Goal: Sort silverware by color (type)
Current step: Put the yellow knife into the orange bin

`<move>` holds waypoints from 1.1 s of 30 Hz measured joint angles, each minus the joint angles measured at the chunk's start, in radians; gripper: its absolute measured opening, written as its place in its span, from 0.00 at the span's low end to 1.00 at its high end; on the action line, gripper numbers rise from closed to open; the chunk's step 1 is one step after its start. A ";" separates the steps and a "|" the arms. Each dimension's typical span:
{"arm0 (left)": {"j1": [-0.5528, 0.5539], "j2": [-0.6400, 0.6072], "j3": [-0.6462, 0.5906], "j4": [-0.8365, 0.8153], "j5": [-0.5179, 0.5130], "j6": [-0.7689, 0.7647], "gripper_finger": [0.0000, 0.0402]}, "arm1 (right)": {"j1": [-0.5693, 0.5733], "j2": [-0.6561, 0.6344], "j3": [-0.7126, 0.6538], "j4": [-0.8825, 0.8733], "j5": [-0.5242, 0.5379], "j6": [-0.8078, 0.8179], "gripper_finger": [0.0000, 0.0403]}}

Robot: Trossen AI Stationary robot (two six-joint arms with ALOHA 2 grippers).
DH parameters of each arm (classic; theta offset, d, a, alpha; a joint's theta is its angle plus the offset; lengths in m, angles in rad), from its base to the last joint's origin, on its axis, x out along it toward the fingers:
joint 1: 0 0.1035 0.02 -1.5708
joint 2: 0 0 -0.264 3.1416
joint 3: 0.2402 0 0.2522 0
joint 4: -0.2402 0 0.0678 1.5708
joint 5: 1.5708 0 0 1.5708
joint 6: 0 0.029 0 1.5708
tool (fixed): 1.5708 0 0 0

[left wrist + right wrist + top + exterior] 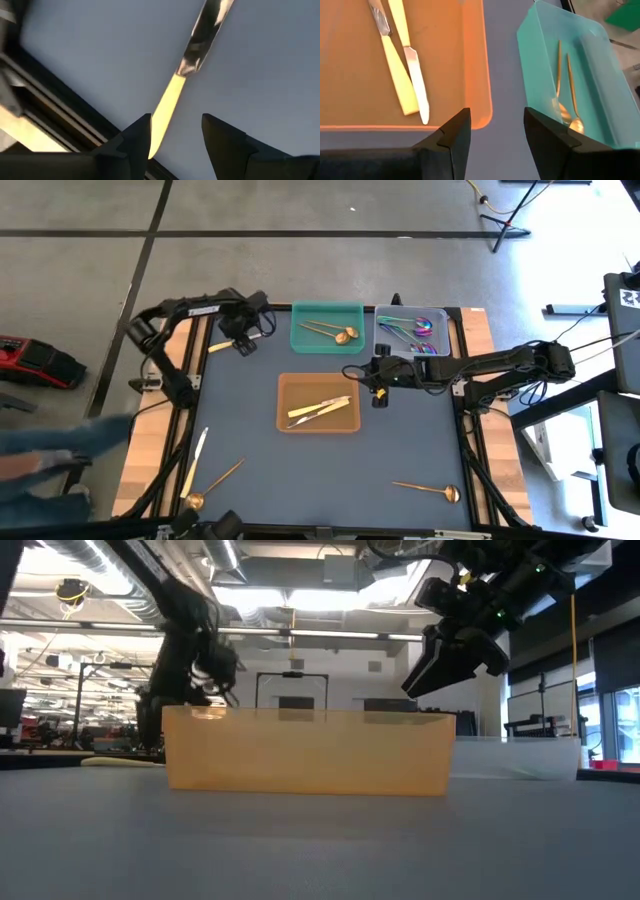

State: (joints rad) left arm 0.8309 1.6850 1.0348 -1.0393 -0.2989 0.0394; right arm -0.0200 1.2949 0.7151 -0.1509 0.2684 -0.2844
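Observation:
My left gripper (pixel 241 343) is open at the table's far left corner. Its fingers stand on either side of the handle end of a pale yellow-handled knife (pixel 170 100) with a silver blade (pixel 222 346). My right gripper (pixel 378 380) is open and empty, hovering (pixel 455 665) above the mat between the orange tray (pixel 395 65) and the green tray (pixel 580 75). Two cream pieces (pixel 320 409) lie in the orange tray, gold spoons (pixel 335 332) in the green tray, and iridescent pieces (pixel 420 330) in the clear tray. A cream knife (pixel 195 460) and two gold spoons (pixel 212 486) (pixel 430 488) lie on the mat. My left gripper has the knife's handle end (pixel 154 142) close beside one finger (pixel 140 137); I cannot tell whether they touch. The knife lies along the fingers, blade pointing away.
The orange tray (pixel 318 402) sits mid-table, with the green tray (pixel 327 327) and the clear tray (pixel 412 330) along the far edge. A person's blurred legs and bare forearm show off the table's left side. Bare mat lies between the orange tray and the near edge.

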 joint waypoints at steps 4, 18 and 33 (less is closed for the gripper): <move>0.027 0.067 0.000 -0.001 -0.002 0.024 0.42 | 0.000 0.000 0.000 0.000 0.000 -0.009 0.43; 0.121 0.120 0.002 0.035 0.070 0.131 0.41 | 0.000 0.000 0.000 0.000 -0.001 -0.009 0.43; 0.114 0.162 0.005 0.044 0.161 0.183 0.13 | 0.000 0.000 0.000 0.000 -0.001 -0.009 0.43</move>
State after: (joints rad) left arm 0.9445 1.8474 1.0393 -0.9955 -0.1380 0.2229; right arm -0.0200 1.2949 0.7151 -0.1513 0.2675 -0.2935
